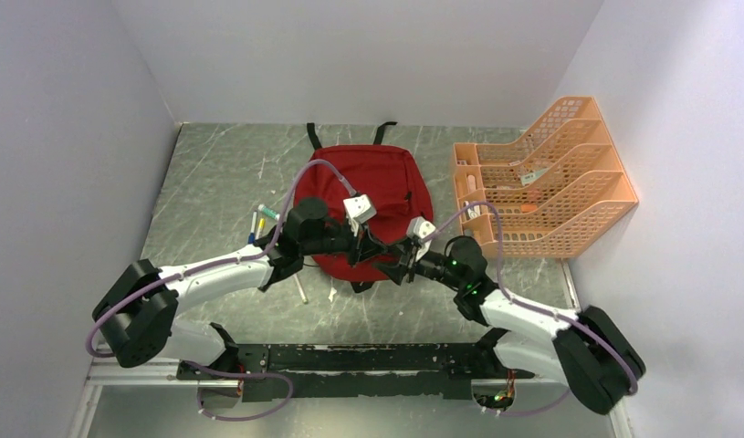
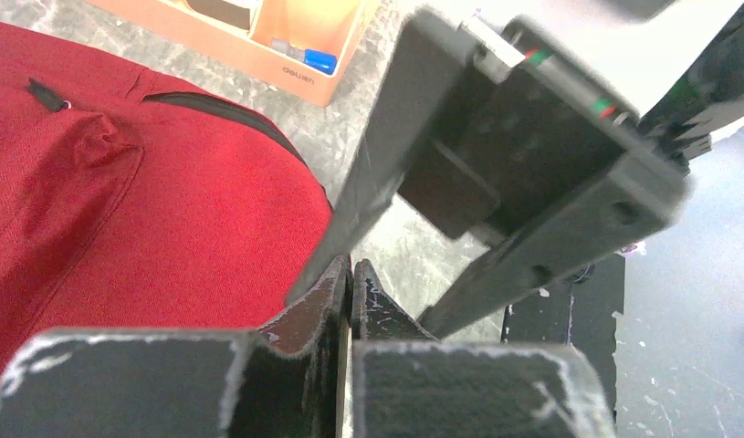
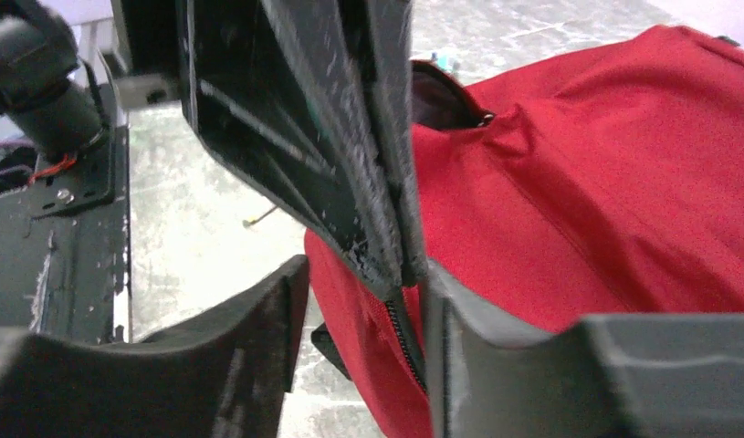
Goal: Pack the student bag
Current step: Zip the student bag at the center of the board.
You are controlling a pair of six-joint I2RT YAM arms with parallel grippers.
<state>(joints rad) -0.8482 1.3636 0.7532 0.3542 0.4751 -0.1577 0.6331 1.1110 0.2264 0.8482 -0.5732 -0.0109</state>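
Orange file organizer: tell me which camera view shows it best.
Top external. It shows the whole orange file organizer, standing right of the student bag by the wall. Left wrist catches only a low corner of the organizer at the frame's top; right wrist shows none of it.

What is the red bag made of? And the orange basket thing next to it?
The red bag looks like soft woven cloth, matte: its weave and wrinkles show. The orange organizer looks like stiff, smooth plastic, moulded as a mesh of holes.

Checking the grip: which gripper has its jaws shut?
The left gripper: its jaws meet, while the right gripper has its jaws standing apart.
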